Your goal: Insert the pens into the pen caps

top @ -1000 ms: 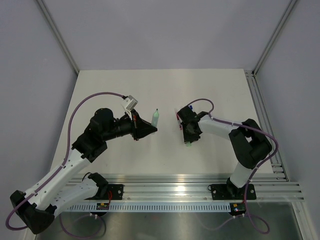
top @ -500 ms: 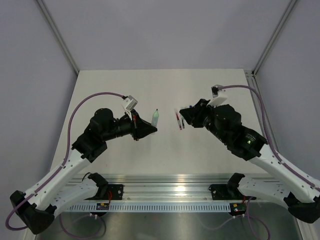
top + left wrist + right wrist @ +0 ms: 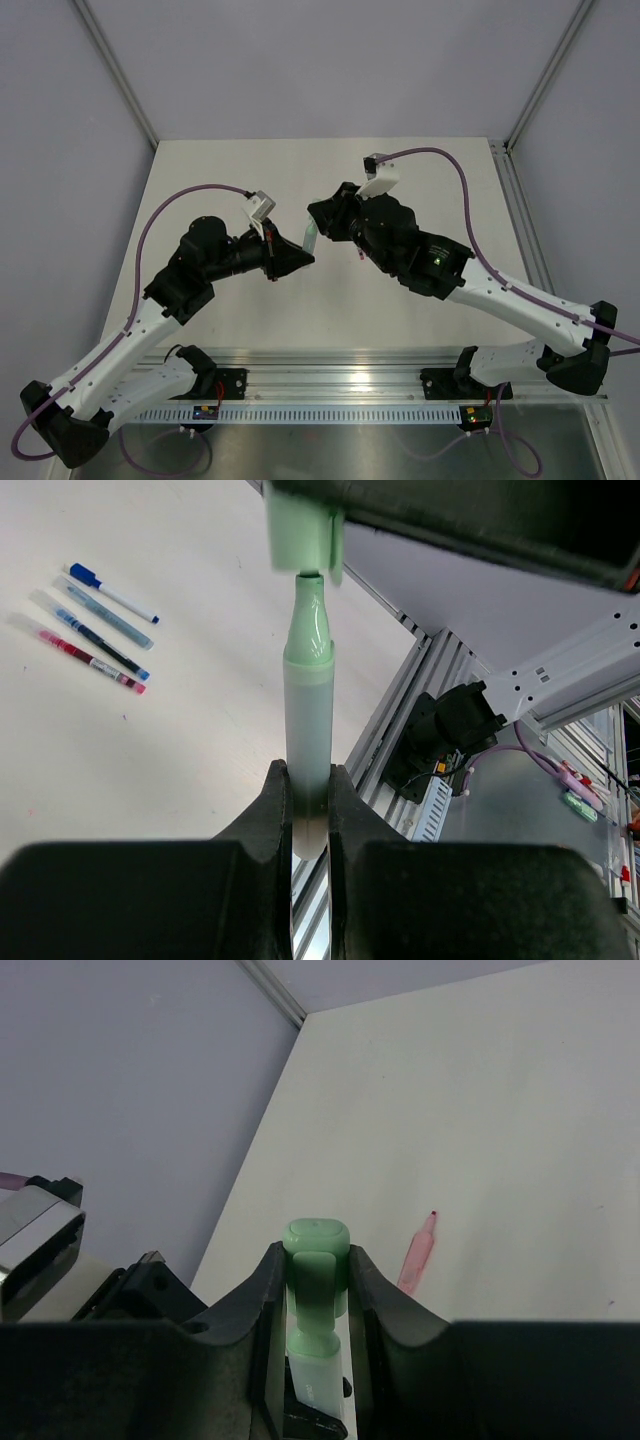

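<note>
So, barely started. The left gripper (image 3: 308,810) pinches the green pen (image 3: 306,710) and the right gripper (image 3: 315,1270) clamps the green cap (image 3: 316,1240) right at its tip, maybe touching, hard to say. Four loose pens (image 3: 105,614) lie capped on the table (image 3: 150,760).

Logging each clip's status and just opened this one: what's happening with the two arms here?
The left end effector is clamped on the back end of a pale green pen, its tip pointing toward the other arm. The right end effector grips a matching green cap right at the pen's tip, not pushed on yet. Four thin pens lie in a row on the table, untouched.
</note>
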